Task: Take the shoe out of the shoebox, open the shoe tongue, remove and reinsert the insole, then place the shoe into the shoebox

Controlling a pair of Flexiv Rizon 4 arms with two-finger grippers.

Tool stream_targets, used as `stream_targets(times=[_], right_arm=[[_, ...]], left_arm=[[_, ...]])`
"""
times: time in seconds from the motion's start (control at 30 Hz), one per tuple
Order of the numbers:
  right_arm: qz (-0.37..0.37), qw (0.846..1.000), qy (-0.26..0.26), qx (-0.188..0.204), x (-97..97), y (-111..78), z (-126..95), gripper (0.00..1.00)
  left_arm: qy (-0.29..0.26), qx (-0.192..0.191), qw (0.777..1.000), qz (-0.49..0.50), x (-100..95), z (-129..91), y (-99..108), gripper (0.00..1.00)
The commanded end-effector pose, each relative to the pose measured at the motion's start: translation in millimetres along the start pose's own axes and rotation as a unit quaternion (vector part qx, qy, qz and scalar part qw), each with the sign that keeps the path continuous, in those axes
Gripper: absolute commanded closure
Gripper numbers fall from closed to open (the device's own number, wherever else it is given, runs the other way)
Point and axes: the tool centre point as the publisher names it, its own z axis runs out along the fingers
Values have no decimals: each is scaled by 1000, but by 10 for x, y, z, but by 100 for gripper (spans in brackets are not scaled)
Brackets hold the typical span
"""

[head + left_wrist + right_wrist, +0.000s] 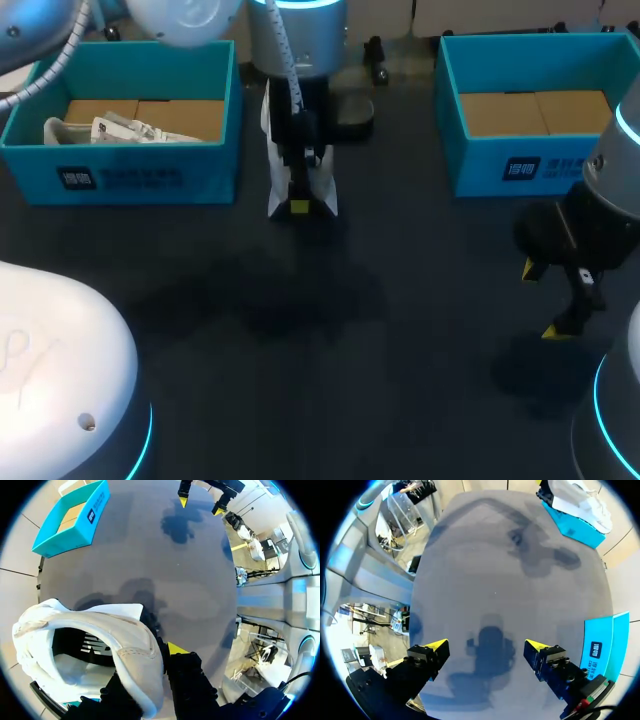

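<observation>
Gripping white shoe (131, 641) by its collar, left jaws clamped, dark inside, right jaws apart

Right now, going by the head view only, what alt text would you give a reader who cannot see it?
The left gripper holds a white shoe over the dark table, between two open teal cardboard shoeboxes. The left shoebox holds another white shoe; the right gripper hangs open and empty near the right shoebox.
</observation>
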Motion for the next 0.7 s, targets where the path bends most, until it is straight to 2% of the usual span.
stream_targets(times=[0.03, 0.13, 0.17, 0.23, 0.5, 0.7], right_arm=[[0, 1000, -1, 1, 4, 0, 12, 0], [0, 1000, -1, 1, 4, 0, 12, 0], [0, 1000, -1, 1, 4, 0, 12, 0], [0, 1000, -1, 1, 4, 0, 12, 0], [0, 1000, -1, 1, 4, 0, 12, 0], [0, 1000, -1, 1, 4, 0, 12, 0]], left_arm=[[-1, 1, 1000, 0, 6, -14, 18, 100], [-1, 1, 1000, 0, 6, -14, 18, 100], [-27, 4, 1000, -3, -37, -92, 52, 100], [-23, 16, 1000, 8, -132, -263, 137, 100], [-31, 31, 999, 11, -640, -799, 583, 100], [-30, 42, 999, -3, -1014, -978, 847, 100]])
